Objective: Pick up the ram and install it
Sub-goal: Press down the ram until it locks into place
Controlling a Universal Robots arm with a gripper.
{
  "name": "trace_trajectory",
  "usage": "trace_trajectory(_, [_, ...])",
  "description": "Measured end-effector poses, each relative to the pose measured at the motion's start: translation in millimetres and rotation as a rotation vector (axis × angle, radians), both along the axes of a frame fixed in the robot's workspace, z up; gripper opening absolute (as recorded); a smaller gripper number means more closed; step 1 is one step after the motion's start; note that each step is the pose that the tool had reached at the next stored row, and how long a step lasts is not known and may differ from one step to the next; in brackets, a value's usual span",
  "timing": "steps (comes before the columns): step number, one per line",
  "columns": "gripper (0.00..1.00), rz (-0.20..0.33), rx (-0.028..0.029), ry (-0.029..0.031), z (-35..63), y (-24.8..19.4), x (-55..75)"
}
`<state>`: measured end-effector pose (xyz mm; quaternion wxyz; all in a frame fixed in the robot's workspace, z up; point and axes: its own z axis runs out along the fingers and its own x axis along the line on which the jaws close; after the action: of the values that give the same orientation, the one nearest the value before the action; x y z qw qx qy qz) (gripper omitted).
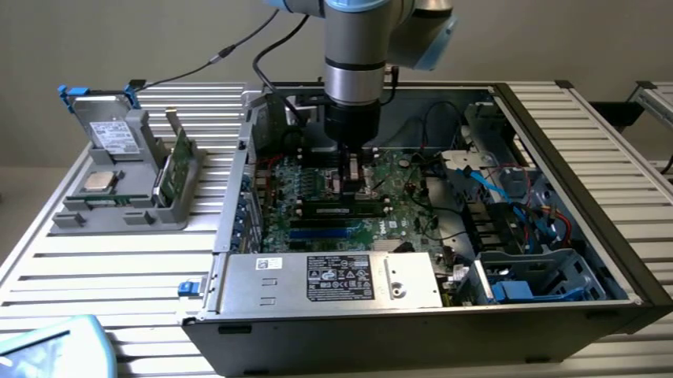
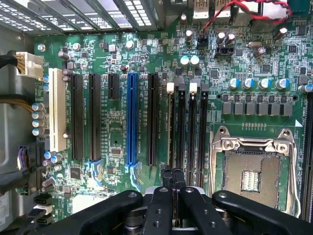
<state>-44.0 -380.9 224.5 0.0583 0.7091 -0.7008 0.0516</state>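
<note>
**Supervisor:** Report the exterior view first.

**Operator:** I have the arm lowered into the open computer case (image 1: 589, 236), which sits on the slatted worktop (image 1: 94, 260). The gripper (image 1: 355, 175) is directly above the motherboard (image 1: 315, 197), over the memory slots. Just below it, a ram (image 1: 339, 210) stick lies along a slot, parallel to the black and blue slots beside it; I judge it seated or close to seated, but I cannot confirm that the latches are locked. At the exterior view's left, a grey parts holder (image 1: 126, 206) carries a square silver processor (image 1: 100, 180) and a second green board standing on edge (image 1: 176, 161). The power supply (image 1: 326, 279) lies along the near wall of the case.

**Supervisor:** Wrist view?

**Operator:** I look straight down on the board. The gripper (image 2: 172, 188) has its fingers (image 2: 167, 177) pressed together with no visible gap, their tips at the near end of the memory slots (image 2: 188, 132). I cannot make out a stick between them; what they touch is hidden by the fingers themselves. The empty processor socket (image 2: 254, 169) lies just beside the slots, and the blue expansion slot (image 2: 131, 120) stands on the other side.

**Supervisor:** Task status?

**Operator:** My judgement: pick-up is done and the stick is placed in a slot. Full seating is unverified.
</note>
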Motion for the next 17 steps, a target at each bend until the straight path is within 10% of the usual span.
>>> trace_trajectory(17, [0.11, 0.0, 0.0031, -0.0038, -0.7, -0.1, -16.3])
